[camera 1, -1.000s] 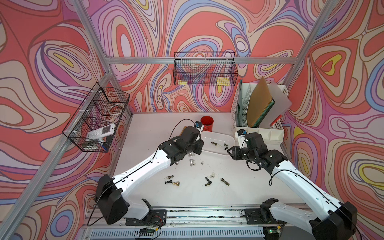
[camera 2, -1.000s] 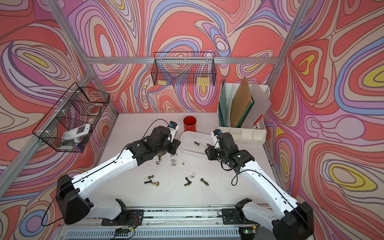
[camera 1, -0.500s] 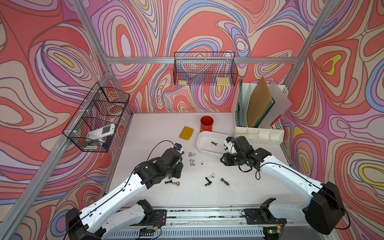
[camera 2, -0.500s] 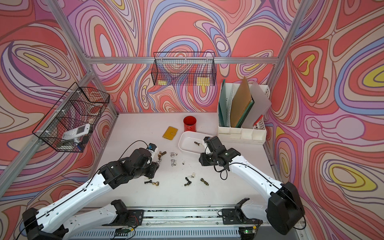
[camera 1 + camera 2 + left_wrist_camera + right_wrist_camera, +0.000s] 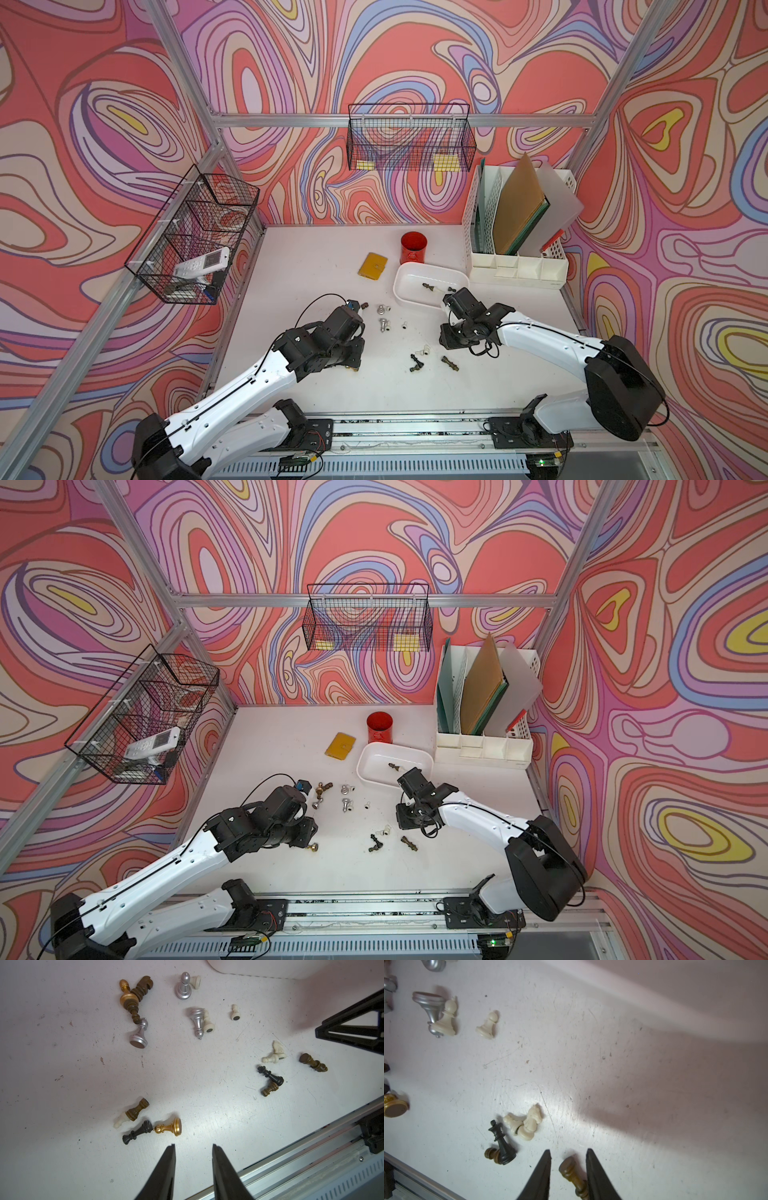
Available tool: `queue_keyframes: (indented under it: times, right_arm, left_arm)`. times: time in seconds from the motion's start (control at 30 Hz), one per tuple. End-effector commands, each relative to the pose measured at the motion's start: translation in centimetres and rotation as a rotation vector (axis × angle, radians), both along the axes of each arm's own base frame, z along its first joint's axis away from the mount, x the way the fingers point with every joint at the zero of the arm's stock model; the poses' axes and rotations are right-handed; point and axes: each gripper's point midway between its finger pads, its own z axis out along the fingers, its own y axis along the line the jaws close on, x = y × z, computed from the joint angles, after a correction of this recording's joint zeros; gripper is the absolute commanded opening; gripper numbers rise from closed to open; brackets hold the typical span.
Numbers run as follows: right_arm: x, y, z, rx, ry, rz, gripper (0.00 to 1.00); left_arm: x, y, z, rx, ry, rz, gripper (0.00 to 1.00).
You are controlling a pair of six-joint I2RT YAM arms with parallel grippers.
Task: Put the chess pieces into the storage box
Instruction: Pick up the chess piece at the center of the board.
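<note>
Your left arm (image 5: 245,384) and right arm (image 5: 544,345) match: glossy white link shells dotted with small dark screw holes, joined by chunky matte-black joint housings. A thin black cable (image 5: 328,294) runs along each shell and loops free near the wrist, where the left one carries a small blue plug (image 5: 302,786). Your fingers (image 5: 164,1174) are plain black tapering wedges.

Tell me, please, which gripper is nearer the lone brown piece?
Right: the right gripper is just short of the lone brown piece; the left gripper is away beside the gold pawn.
</note>
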Motion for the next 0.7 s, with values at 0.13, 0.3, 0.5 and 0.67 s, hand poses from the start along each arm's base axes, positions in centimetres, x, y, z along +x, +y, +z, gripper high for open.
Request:
queue_keyframes:
  times: [0.13, 0.3, 0.5, 0.67]
  right_arm:
    - [-2.5, -1.3, -1.0, -0.085, 0.037, -0.016, 0.34]
    - [-3.3, -1.5, -1.2, -0.105, 0.054, -0.007, 0.35]
    - [-4.4, -1.3, -1.8, -0.109, 0.083, -0.001, 0.35]
    - [-4.4, -1.2, -2.3, -0.135, 0.092, 0.004, 0.34]
  left_arm:
    - [0.6, -0.7, 0.0, 0.025, 0.016, -0.028, 0.35]
    - [1.0, -1.1, 0.4, 0.026, 0.006, -0.041, 0.35]
    - [1.3, -1.1, 0.7, 0.024, -0.012, -0.035, 0.35]
    - [1.4, -1.1, 0.5, 0.027, -0.018, -0.031, 0.35]
